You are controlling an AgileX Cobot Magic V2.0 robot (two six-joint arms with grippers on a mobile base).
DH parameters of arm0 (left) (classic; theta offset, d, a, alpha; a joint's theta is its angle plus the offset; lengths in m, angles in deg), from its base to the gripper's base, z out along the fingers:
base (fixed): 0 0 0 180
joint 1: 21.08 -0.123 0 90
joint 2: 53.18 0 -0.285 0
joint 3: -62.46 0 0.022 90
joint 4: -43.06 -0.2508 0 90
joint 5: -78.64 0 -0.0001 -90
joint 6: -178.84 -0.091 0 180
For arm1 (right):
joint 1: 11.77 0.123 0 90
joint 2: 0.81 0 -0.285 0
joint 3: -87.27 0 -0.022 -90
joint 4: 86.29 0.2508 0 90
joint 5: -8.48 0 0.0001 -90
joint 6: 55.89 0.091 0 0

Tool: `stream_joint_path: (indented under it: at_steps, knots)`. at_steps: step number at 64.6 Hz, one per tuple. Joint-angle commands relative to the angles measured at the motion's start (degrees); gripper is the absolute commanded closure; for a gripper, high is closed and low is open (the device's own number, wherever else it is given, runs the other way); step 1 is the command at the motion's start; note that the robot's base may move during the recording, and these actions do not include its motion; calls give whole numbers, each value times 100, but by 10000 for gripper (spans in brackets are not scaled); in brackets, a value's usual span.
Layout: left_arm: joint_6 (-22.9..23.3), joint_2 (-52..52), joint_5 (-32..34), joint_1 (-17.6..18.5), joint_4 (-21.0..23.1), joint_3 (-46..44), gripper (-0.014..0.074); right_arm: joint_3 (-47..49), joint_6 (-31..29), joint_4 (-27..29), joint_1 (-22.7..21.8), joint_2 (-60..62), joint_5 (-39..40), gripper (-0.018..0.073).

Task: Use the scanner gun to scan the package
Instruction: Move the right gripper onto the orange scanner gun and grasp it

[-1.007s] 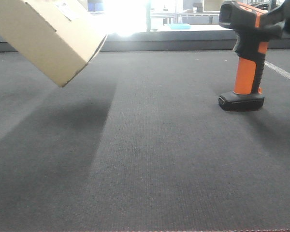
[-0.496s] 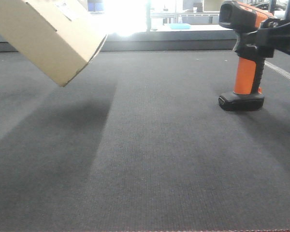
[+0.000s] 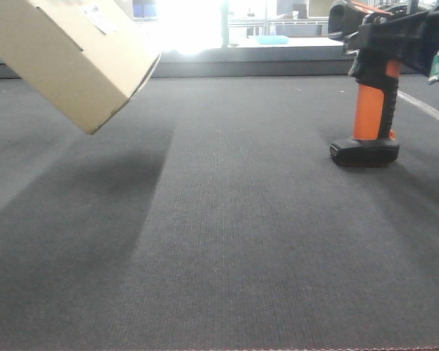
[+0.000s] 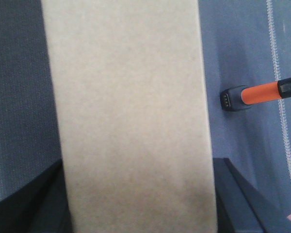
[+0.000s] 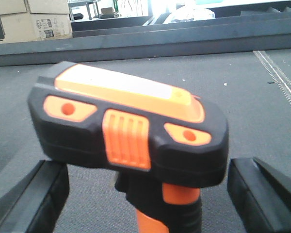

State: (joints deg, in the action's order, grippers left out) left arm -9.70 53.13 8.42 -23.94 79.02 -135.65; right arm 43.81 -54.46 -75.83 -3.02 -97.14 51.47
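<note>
The left arm's black gripper (image 4: pixel 142 194) was clamped on the plain tan cardboard package (image 4: pixel 131 97), one finger per side. The right arm's black gripper (image 5: pixel 146 191) stood spread, fingers (image 5: pixel 36 199) flanking the orange-and-black pistol-shaped scanner gun (image 5: pixel 128 128).

1 pkg (image 3: pixel 66 58), 1 scanner gun (image 3: pixel 369 110)

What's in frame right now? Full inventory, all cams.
package: one, tan cardboard, held tilted above the mat, front view upper left
sticker: one, white, on the package's upper face
scanner gun: one, black and orange, upright on its foot, right side of mat
mat: one, dark grey, covers the work surface
stitched line: one, white, on the mat right of the scanner gun
cartons: at least two, tan, stacked, far background
left gripper: one, black, shut on the package
right gripper: one, black, open astride the scanner gun
</note>
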Motion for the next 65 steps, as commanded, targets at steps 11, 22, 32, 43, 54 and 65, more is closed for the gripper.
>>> stream_joint_path:
  at_steps: [11, 22, 32, 43, 54, 65]
  knots:
    - [15, -40, 26, 33, 100, -21, 707, 53, 21, 31, -1, -48, -138, -9]
    - [15, -40, 26, 33, 100, -21, 707, 53, 21, 31, -1, -48, -161, -9]
    - [15, -40, 26, 33, 100, -21, 707, 53, 21, 177, -1, -48, -161, -9]
    - [15, -40, 26, 33, 100, -21, 707, 64, 21, 416, -1, -111, -185, -9]
    - [15, -40, 26, 33, 100, -21, 707, 222, 21, 416, 47, -233, -231, -9]
    - [15, -40, 26, 33, 100, -21, 707, 386, 21, 416, 115, -367, -235, -9]
